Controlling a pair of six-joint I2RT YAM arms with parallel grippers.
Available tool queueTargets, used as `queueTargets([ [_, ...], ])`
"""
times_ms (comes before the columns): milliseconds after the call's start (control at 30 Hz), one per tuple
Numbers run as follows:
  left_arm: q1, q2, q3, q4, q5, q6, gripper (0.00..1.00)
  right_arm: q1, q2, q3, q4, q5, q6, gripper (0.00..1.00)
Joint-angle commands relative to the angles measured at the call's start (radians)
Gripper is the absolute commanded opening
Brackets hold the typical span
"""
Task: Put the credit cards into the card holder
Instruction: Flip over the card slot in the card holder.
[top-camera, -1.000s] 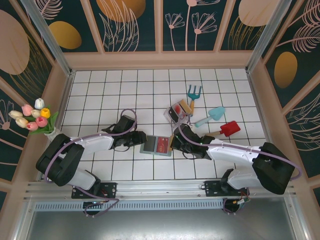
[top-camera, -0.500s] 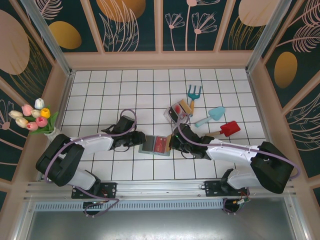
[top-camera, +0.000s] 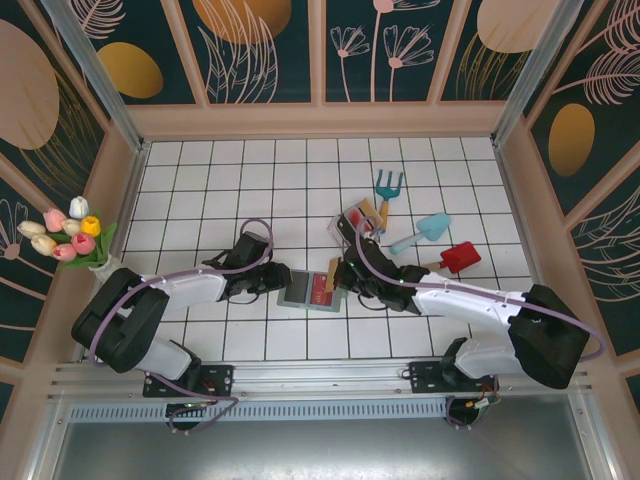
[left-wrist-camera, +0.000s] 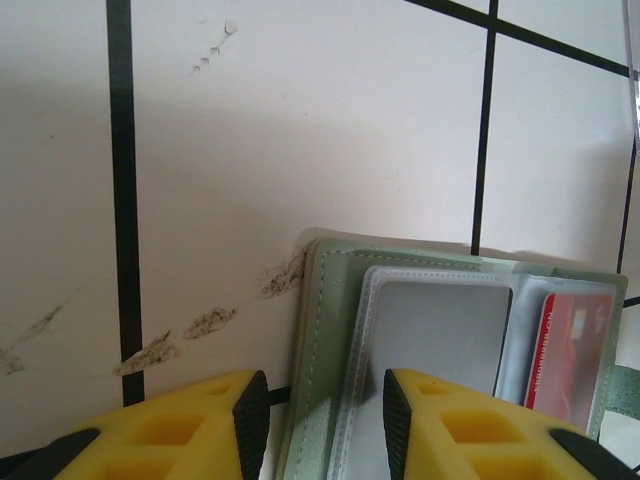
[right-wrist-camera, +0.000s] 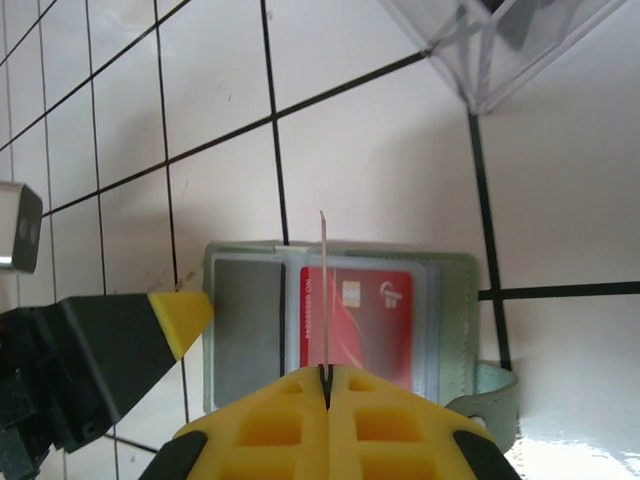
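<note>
While one red card (right-wrist-camera: 370, 310) lies pocketed, right hand (right-wrist-camera: 327, 372) pinches one tan card (right-wrist-camera: 324, 290).

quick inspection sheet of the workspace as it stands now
surface: white tiled table, dark scuffs beside the holder
job's things: card holder lying open and flat, red card in a pocket; held card upright and edge-on above it; spare cards in the clear tray
clutter: toy fork, trowel, red shovel near the tray
grippers: left end effector jaws apart at the holder's left edge; right end effector shut on the held card
cables: purple cable running along each arm, clear of the holder
surroundings: tulips at left, floral wall panels
</note>
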Motion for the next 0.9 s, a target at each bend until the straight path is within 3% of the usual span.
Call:
queueTargets([
  [0, -0.015, 0.039, -0.034, 0.004, 0.051, -0.014, 0.39, -0.005, -0.015, 0.006, -0.110, 0.063, -0.023, 0.00],
  [367, -0.015, 0.043, -0.033, 0.001, 0.058, -0.009, 0.39, -0.003, 0.052, -0.014, -0.044, 0.018, -0.017, 0.00],
  [667, -0.016, 0.036, -0.039, -0.007, 0.052, -0.011, 0.39, 0.003, 0.070, 0.025, -0.103, 0.041, -0.041, 0.00],
  [867, -0.015, 0.042, -0.040, 0.000, 0.062, -0.009, 0.39, 0.002, 0.099, -0.031, 0.026, -0.015, -0.005, 0.00],
])
